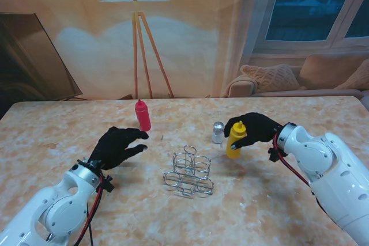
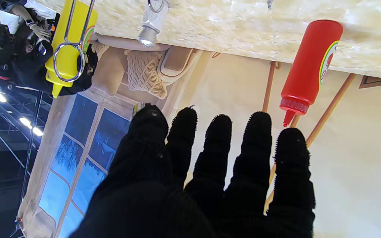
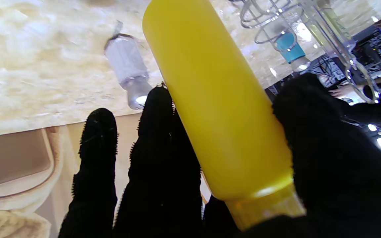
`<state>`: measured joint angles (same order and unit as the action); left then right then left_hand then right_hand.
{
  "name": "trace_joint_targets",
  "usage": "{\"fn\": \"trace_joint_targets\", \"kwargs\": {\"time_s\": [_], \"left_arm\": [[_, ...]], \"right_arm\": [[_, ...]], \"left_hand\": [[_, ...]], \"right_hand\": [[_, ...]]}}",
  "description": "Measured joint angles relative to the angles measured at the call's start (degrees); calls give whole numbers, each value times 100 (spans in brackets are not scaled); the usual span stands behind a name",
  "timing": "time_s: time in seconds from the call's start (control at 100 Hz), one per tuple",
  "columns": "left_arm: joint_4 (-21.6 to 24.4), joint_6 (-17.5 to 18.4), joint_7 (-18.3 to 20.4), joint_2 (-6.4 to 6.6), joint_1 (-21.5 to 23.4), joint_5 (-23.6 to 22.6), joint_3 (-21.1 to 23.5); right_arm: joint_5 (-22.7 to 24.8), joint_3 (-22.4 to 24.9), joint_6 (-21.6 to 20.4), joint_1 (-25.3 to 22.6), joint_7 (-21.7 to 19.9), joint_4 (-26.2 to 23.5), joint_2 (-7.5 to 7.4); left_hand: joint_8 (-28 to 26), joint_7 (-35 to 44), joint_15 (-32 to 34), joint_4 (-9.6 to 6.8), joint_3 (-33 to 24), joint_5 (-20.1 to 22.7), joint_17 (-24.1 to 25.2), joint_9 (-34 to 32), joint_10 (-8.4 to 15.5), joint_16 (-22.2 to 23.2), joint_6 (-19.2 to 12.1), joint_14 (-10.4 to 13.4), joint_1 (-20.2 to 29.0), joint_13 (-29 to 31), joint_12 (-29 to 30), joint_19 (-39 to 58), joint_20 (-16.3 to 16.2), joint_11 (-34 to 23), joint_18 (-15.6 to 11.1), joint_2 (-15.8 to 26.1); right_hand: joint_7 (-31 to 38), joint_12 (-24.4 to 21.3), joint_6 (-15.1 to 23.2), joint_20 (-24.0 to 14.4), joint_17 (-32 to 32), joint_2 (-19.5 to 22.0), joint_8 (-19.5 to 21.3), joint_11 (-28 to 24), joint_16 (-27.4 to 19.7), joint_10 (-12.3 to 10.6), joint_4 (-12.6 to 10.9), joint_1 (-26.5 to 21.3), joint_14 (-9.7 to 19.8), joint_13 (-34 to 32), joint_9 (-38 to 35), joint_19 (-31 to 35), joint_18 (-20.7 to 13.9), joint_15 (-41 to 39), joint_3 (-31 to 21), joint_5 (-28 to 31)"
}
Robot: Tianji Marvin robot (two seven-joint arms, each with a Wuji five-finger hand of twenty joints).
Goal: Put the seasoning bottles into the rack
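Note:
My right hand (image 1: 256,128) is shut on a yellow squeeze bottle (image 1: 235,140), held slightly tilted just right of and beyond the wire rack (image 1: 188,172). The right wrist view shows that yellow bottle (image 3: 217,99) clamped between thumb and fingers (image 3: 164,158). A small clear shaker with a silver cap (image 1: 217,132) stands right beside the bottle. A red squeeze bottle (image 1: 142,115) stands upright farther from me, left of the rack. My left hand (image 1: 117,146) hovers open, fingers apart, short of the red bottle (image 2: 306,66), holding nothing.
The rack's compartments hold nothing that I can see. The marble table (image 1: 69,142) runs wide on both sides. Behind its far edge are a floor lamp (image 1: 135,38), a sofa (image 1: 300,79) and a dark screen (image 1: 29,56).

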<state>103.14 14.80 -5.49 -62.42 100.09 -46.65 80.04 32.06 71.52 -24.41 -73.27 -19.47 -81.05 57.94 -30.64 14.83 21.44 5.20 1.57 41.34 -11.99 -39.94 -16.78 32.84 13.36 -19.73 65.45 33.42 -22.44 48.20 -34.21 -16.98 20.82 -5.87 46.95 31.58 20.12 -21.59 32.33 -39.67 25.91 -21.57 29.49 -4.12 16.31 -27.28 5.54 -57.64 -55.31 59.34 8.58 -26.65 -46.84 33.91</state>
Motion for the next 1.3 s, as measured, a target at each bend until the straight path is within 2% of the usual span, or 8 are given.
{"fn": "trace_joint_targets", "kwargs": {"time_s": [0.21, 0.61, 0.9, 1.15, 1.3], "left_arm": [[-15, -25, 0, 0, -8, 19, -12], [-31, -78, 1, -1, -7, 27, -15], [-44, -78, -13, -2, -2, 23, -5], [-60, -78, -25, -3, 1, 19, -2], [-69, -85, -33, -3, 0, 18, -2]], "right_arm": [[-399, -491, 73, 422, 4, 153, 13], [-891, -1289, 129, 997, 86, 533, 165], [-1030, -1536, -79, 1102, 252, 662, 242], [-1146, -1711, -203, 1189, 211, 731, 259], [-1186, -1823, -288, 1259, 194, 809, 262]], "left_hand": [[0, 0, 0, 0, 0, 0, 0, 0, 0, 0, -1, 0, 0, 0, 0, 0, 0, 1, 0, 0], [0, 0, 0, 0, 0, 0, 0, 0, 0, 0, -3, -51, 0, 0, 0, 0, -1, 1, 0, 0], [0, 0, 0, 0, 0, 0, 0, 0, 0, 0, -4, -51, 0, 0, 0, 0, -1, 1, 0, 0], [0, 0, 0, 0, 0, 0, 0, 0, 0, 0, -5, -51, 0, 0, 0, -1, -1, 1, 0, 0], [0, 0, 0, 0, 0, 0, 0, 0, 0, 0, -5, -51, 0, 0, 0, -1, -1, 1, 0, 0]], "right_hand": [[10, 0, 1, -64, 2, 0, -52, 0, 0, 0, 1, 0, 0, 0, 0, -8, -1, 0, 0, 0], [24, -13, 4, -131, 2, -95, -78, -55, 0, 0, 9, -1, -4, 0, -1, -36, -1, 2, -75, 50], [24, -39, 11, -133, 2, -234, -78, -116, 0, 0, 68, 59, -16, -6, -1, -105, -1, 10, -349, 118], [24, -187, 13, -133, 4, -296, -71, -146, 0, -5, 68, 123, -18, -7, -1, -231, 4, 50, -520, 130], [19, -213, 60, -131, -20, -467, -30, -164, 0, -23, 68, 141, -19, -7, -2, -288, 41, 108, -732, 189]]}}
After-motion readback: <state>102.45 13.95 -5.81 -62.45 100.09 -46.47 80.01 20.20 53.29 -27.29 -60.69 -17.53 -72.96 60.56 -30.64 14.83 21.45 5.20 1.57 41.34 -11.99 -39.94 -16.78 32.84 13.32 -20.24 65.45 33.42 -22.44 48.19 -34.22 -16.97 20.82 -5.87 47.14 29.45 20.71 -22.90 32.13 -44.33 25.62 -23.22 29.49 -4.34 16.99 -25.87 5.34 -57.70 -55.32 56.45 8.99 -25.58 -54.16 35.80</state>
